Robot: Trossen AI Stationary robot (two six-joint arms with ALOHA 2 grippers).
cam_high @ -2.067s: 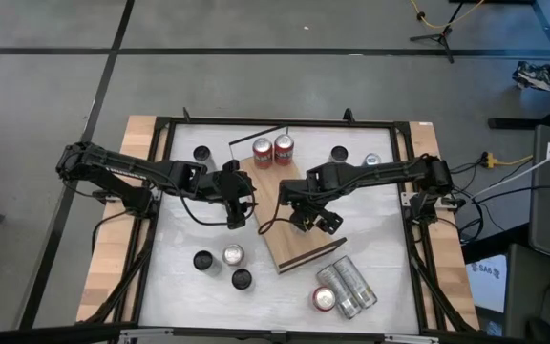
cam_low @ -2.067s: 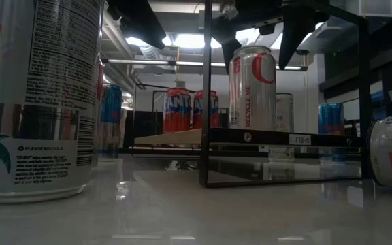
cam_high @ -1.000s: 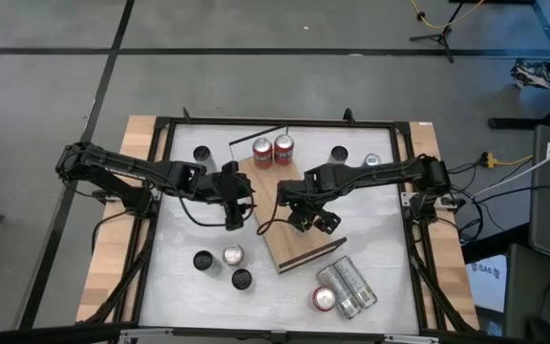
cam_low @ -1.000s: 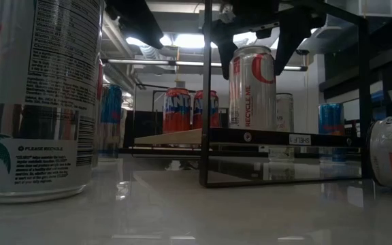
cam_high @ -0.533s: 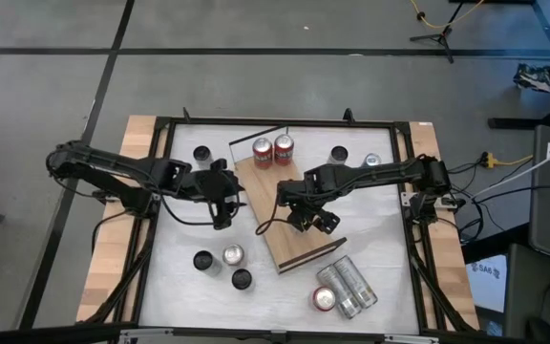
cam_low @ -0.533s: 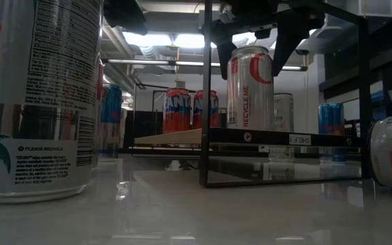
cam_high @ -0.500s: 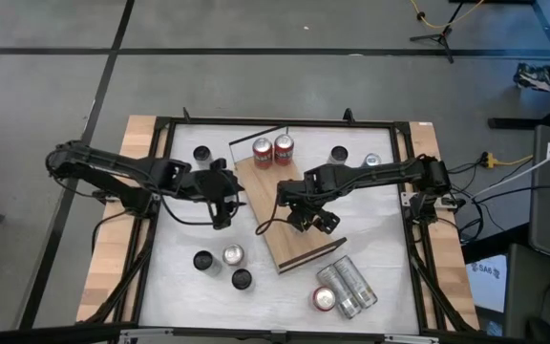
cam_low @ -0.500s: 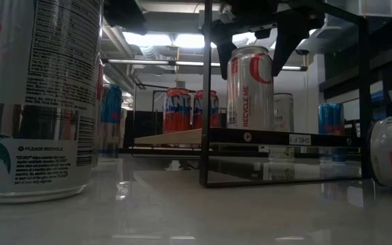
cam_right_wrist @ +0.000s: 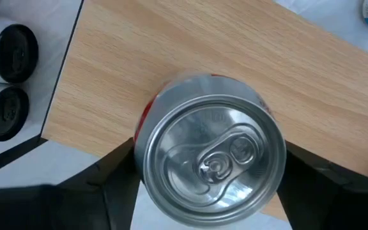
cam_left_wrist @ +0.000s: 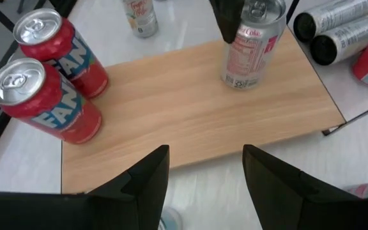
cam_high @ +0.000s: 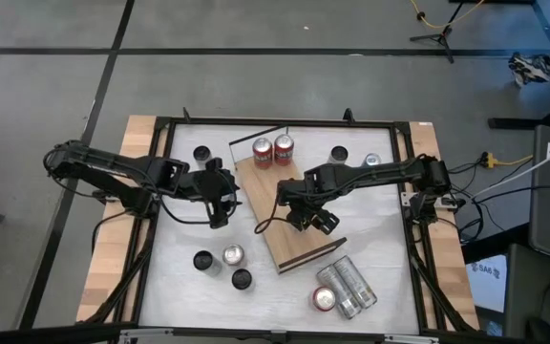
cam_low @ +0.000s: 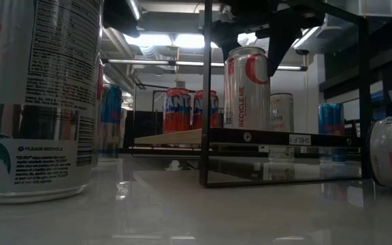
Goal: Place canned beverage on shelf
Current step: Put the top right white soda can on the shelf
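On the white worktop (cam_high: pixel 189 287) we grip the silver cola can (cam_right_wrist: pixel 209 156) with our right gripper (cam_right_wrist: pixel 206 167), fingers closed against its sides, standing it upright on the light-brown wooden shelf (cam_high: pixel 270 196); our left gripper (cam_left_wrist: pixel 206 182) waits half-open, empty.

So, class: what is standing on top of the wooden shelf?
On the shelf stand two red cans at one end and a silver can near the other, with the right pincer closed around it. From above, the right arm covers that can.
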